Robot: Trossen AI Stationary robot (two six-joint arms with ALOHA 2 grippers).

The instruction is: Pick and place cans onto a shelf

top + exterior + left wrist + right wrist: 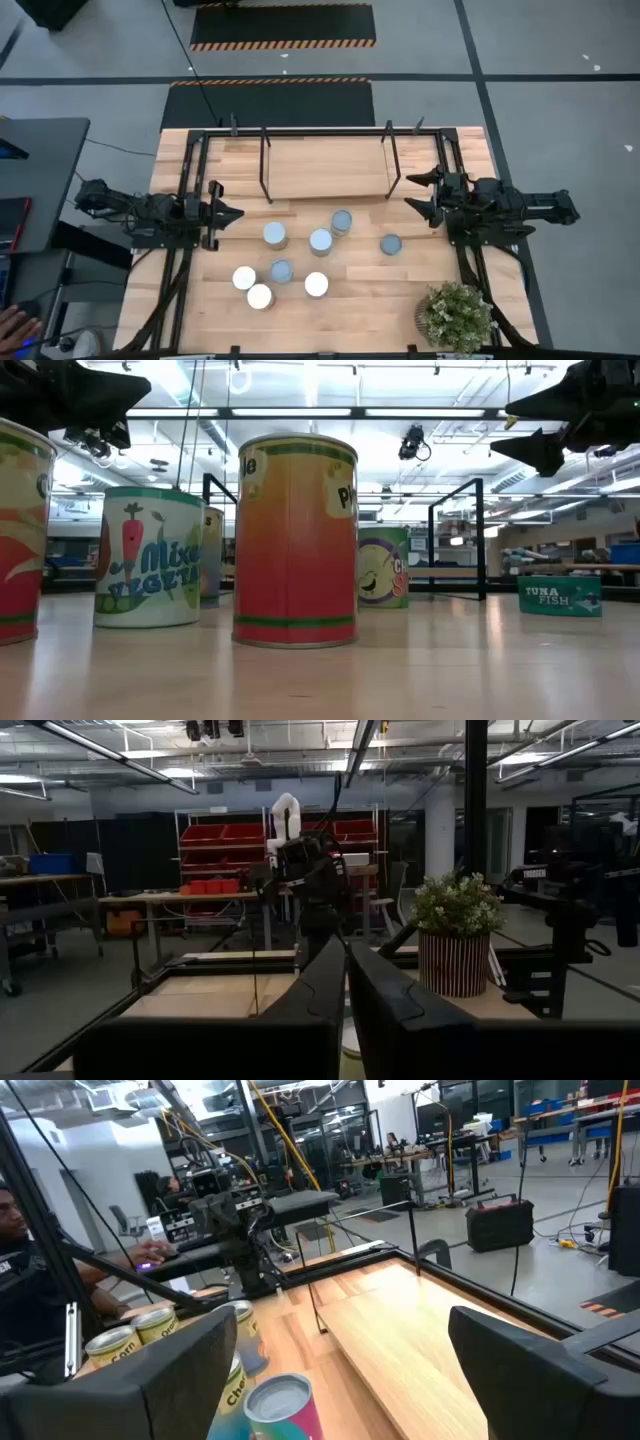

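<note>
Cans (300, 260) cluster mid-table, apart from shelf (325, 168) and plant (458, 314).

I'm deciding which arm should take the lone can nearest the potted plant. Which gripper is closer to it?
Right. The right gripper hangs open just beyond that can, toward the shelf. The left gripper sits shut across the table, past the other cans.

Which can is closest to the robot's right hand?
The can standing alone on the right side of the table, between the other cans and the plant. It is nearest the open right gripper; the rest cluster nearer the middle and left.
</note>
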